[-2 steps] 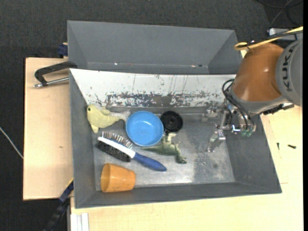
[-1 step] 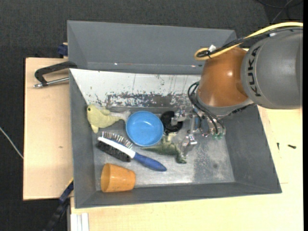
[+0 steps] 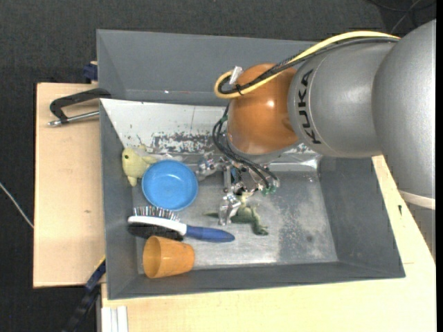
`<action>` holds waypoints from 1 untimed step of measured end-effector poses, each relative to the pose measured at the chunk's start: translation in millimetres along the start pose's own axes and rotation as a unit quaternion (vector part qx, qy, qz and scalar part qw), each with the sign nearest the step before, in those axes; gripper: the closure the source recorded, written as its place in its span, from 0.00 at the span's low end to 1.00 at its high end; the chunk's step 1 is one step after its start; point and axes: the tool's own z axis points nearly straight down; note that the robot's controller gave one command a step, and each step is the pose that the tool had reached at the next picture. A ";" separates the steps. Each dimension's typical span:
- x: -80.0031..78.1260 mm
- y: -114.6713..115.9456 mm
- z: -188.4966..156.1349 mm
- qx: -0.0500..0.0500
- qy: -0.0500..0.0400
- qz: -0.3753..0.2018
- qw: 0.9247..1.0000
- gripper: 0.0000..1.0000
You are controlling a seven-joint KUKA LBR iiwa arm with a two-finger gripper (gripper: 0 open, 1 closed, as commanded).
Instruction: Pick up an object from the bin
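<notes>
Camera view: looks down on a grey metal bin (image 3: 360, 216); the arm (image 3: 353, 88) reaches in from the right.
Arm: a big silver body with an orange cover (image 3: 259, 120) at the wrist and a yellow cable (image 3: 332, 43) looped over the top.
Gripper (image 3: 230, 209): low over the middle of the bin floor, hanging under the orange cover amid dark wires.
Claw state: cannot tell whether it is apart or together; the metal tip is too small and cluttered to read.
Nearest thing: a small dark green toy figure (image 3: 252, 220) lies on the floor just right of the gripper's tip. Whether the two touch cannot be told.
Blue bowl (image 3: 169, 184): sits upright, left of the gripper and near it.
Yellow toy (image 3: 133, 163): lies at the left wall, touching the bowl's upper left edge.
Brush (image 3: 166, 225): white bristles and a black back, lying just below the bowl, with its blue handle pointing right toward the spot under the gripper.
Orange cup (image 3: 167, 256): lies on its side in the lower left corner, just below the brush, its mouth facing left.
</notes>
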 end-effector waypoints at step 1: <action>58.2 -48.1 35.0 -0.001 -0.001 -0.023 1.000 0.00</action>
